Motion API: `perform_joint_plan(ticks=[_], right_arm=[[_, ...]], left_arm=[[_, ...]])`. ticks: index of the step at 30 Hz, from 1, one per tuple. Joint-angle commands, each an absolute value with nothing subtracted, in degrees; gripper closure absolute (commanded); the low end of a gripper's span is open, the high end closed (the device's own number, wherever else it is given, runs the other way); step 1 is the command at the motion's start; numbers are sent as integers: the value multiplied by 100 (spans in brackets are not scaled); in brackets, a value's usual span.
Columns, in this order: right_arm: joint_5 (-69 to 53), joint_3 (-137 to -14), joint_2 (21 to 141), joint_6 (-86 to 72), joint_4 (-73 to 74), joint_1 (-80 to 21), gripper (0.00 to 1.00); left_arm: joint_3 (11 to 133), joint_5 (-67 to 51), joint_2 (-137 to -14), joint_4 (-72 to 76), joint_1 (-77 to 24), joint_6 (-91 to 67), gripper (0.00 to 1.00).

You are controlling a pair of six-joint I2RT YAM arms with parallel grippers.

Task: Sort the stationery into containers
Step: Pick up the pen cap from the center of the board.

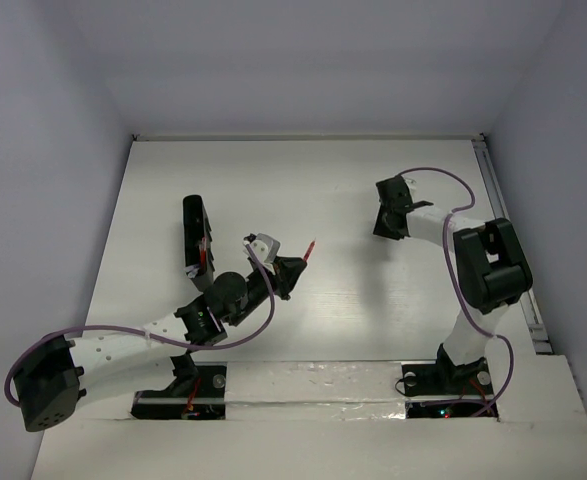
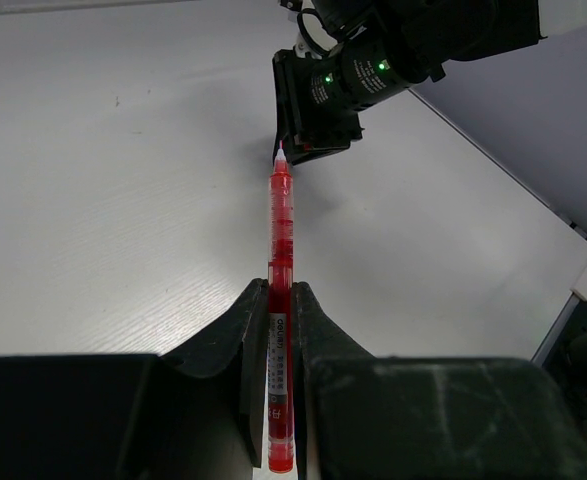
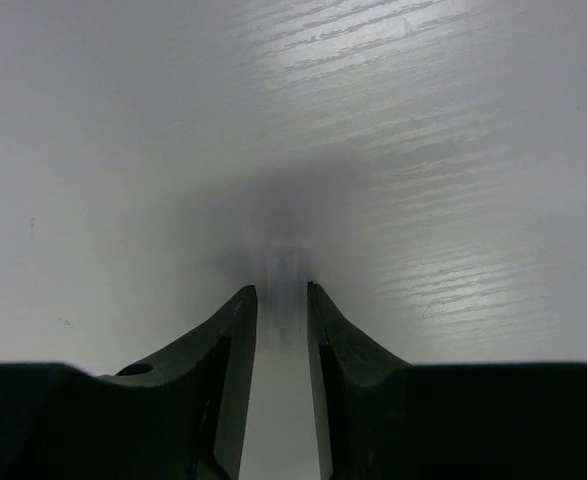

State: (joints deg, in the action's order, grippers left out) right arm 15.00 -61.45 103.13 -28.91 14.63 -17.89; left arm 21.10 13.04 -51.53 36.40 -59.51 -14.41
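My left gripper (image 1: 291,268) (image 2: 280,290) is shut on a thin red pen (image 2: 281,230) and holds it above the table's middle, its white tip pointing at the right arm. The pen shows in the top view (image 1: 310,247). The long black box (image 1: 193,225) lies left of that gripper, with a red piece (image 1: 205,252) showing at its near end. My right gripper (image 1: 388,225) (image 3: 282,290) is low over the table at the right, its jaws narrowly apart with a pale, blurred white eraser (image 3: 285,265) between the tips. No other stationery shows.
The right gripper (image 2: 313,100) stands just beyond the pen's tip in the left wrist view. White walls close the table at the back and both sides. A metal rail (image 1: 508,240) runs along the right edge.
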Motion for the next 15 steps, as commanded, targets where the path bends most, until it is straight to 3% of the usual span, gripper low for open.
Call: perform_joint_plan(ticks=[1,3,7,10,15], right_arm=[[1503,-6310,10555,-2857,1459,-1758,70],[1521,-6311,10591,-2804,1450,-1758,73],[1486,-6302,10574,-2733,1398,-1758,91],[1258,-6100,10302,-2576,1047,-1758,99],[143,-5240,8844,-2539,-271,-1758,100]], left_arm=[[2065,1283,-5106,3990,-5933,-1389,100],[2057,1283,-5115,4008,-5933,-1380,100],[2057,1292,-5177,4034,-5933,-1371,100],[2048,1292,-5212,4069,-5933,-1371,100],[2039,1248,-5300,4122,-5933,-1424,100]])
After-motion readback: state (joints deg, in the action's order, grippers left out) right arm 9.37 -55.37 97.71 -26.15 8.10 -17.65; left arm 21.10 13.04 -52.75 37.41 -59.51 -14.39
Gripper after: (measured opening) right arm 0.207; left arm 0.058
